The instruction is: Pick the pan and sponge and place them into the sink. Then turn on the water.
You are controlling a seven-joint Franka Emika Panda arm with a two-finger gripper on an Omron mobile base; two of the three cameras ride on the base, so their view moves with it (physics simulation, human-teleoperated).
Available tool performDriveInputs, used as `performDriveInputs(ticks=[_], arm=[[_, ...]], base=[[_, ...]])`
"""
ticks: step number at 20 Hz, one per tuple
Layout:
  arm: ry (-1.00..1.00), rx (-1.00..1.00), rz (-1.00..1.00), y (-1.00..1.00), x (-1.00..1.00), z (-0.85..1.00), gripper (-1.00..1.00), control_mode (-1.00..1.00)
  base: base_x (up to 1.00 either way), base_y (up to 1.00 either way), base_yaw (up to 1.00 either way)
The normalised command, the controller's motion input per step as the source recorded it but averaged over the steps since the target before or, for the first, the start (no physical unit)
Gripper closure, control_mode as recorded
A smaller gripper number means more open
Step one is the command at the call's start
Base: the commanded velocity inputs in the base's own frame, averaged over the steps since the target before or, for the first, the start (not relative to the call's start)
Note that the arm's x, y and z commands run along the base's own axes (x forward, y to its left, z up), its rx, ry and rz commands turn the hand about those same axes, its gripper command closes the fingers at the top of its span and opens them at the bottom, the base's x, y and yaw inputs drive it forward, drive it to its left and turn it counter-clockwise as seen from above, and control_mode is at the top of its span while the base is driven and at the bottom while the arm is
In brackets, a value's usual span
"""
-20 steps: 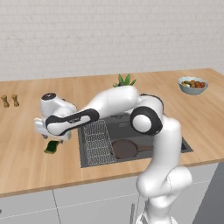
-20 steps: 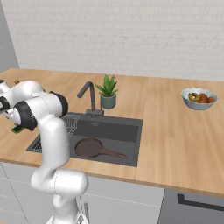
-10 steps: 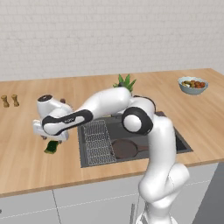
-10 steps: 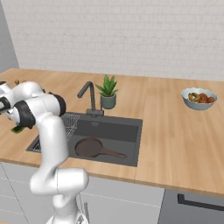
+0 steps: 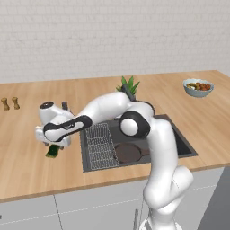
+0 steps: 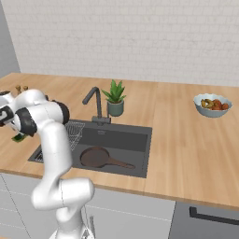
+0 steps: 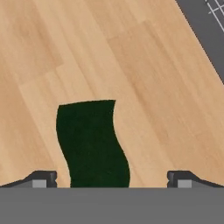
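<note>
A wooden counter runs under a pale brick wall, with the dark sink cut into it. My gripper hangs over the counter just left of the sink, its two fingertips spread wide with nothing between them, and the sponge lies flat on the wood directly below, its dark face up, apart from the sink's edge. The pan already rests in the basin beside the wire rack, handle pointing away from it. I judge the sponge to be light and soft; it should squash a little under pressure, so I would close across its narrow width, near the middle, low enough to catch the body and not just the top face. It seems unlikely to slip or break. I count one sponge, one pan, one sink, one faucet, one potted plant, one bowl of food and two small shakers. No water runs from the faucet.
</note>
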Motion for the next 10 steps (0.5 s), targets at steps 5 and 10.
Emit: performDriveInputs(ticks=[5, 10], arm=[[0.02, 0.00, 0.00, 0.01, 0.16, -0.31, -1.00, -1.00], [0.00, 0.00, 0.00, 0.06, 0.18, -0.34, -1.00, -1.00]], base=[[0.00, 0.00, 0.00], [0.00, 0.00, 0.00]])
